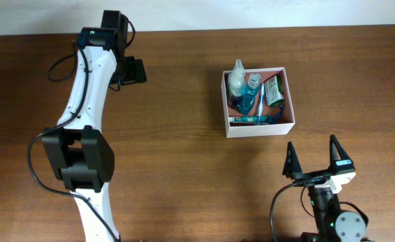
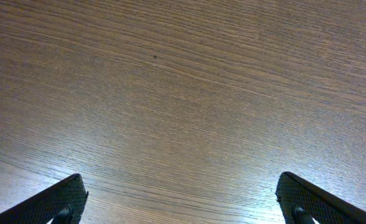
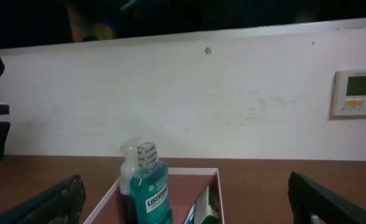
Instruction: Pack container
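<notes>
- One container [image 1: 261,128], right of centre on table [image 1: 184,168]; square, so no long axis; holding two bottles [image 1: 251,87], one green packet [image 1: 273,91], slim blue pieces hard to count.
- Farther off and slightly left of right gripper [image 1: 312,141], the nearer one; jaws spread, empty.
- Left gripper [image 2: 182,202] well apart, far left; likewise spread, empty.
</notes>
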### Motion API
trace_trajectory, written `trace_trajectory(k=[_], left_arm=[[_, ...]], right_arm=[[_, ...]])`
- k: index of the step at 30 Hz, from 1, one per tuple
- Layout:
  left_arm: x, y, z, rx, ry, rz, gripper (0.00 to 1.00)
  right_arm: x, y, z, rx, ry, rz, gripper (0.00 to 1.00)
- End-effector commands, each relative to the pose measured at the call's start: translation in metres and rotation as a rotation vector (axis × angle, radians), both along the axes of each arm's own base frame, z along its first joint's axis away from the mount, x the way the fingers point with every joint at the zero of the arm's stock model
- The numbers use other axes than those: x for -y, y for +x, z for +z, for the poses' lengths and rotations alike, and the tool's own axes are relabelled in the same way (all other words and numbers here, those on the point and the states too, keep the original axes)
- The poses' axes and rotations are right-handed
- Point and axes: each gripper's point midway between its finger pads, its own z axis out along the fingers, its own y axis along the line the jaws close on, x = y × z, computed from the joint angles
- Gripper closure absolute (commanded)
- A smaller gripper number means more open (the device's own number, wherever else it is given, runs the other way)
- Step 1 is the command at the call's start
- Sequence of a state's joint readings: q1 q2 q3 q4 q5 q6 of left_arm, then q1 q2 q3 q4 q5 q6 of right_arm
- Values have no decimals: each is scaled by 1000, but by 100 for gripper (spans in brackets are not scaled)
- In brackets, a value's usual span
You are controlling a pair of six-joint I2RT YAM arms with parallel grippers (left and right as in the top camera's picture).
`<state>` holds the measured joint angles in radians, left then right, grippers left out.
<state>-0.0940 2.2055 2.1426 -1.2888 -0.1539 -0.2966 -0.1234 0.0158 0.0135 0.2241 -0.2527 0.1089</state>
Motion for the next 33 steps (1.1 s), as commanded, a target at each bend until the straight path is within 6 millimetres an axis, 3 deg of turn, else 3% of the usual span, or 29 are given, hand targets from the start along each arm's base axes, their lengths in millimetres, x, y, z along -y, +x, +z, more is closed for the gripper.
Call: trace_trajectory(k=[1,22,33], left_arm=[[-1,0,4,11,-3,12,1],[-1,0,4,11,-3,12,1],[-1,0,4,11,-3,12,1]], right_arm=[[-2,-1,0,7,1,10,1],[-2,5,-68,-275,36,10,1],[-1,5,-68,-274,36,9,1]])
